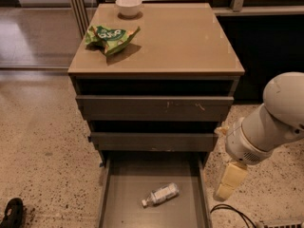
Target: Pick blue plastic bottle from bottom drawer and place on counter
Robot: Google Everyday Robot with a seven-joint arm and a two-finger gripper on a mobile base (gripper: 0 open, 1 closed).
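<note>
The blue plastic bottle (160,194), clear with a white cap and pale label, lies on its side on the floor of the open bottom drawer (124,186), cap pointing front-left. The tan counter (185,37) tops the grey cabinet. My gripper (228,183) hangs from the white arm (270,122) just outside the drawer's right wall, to the right of the bottle and a little above it. It holds nothing that I can see.
A green snack bag (111,36) and a small white bowl (128,5) sit on the counter's back left. Two upper drawers (152,107) stand slightly open. A black cable (233,212) lies on the speckled floor at the right. A dark object (12,213) is at the bottom left.
</note>
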